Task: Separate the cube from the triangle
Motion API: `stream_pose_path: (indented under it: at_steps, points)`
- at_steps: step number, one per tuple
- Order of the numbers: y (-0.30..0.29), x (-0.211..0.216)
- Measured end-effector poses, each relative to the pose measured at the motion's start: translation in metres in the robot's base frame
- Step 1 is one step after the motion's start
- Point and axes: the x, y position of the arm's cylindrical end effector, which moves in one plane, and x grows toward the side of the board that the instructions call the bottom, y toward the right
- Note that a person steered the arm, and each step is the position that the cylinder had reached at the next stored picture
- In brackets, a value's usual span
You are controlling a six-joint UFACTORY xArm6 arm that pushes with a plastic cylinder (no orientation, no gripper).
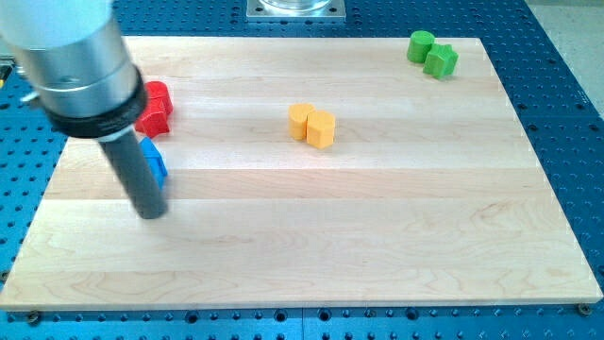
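Note:
My tip rests on the wooden board at the view's left. A blue block shows just right of the rod, a little above the tip, and is partly hidden by it, so I cannot make out its shape or whether it is one block or two. A red block lies above it, partly behind the arm's grey body. I cannot tell whether the rod touches the blue block.
Two yellow blocks touch each other near the board's middle. A green cylinder and a green block sit together at the top right corner. A metal mount stands at the top edge.

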Motion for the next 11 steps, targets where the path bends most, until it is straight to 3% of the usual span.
stream_pose_path:
  at_steps: [4,5,6,9,10,11]
  points:
    - [0.027,-0.015]
    - [0.027,0.000]
    - [0.013,0.010]
    - [-0.041,-0.054]
    - [-0.088,-0.041]
    - [-0.042,-0.038]
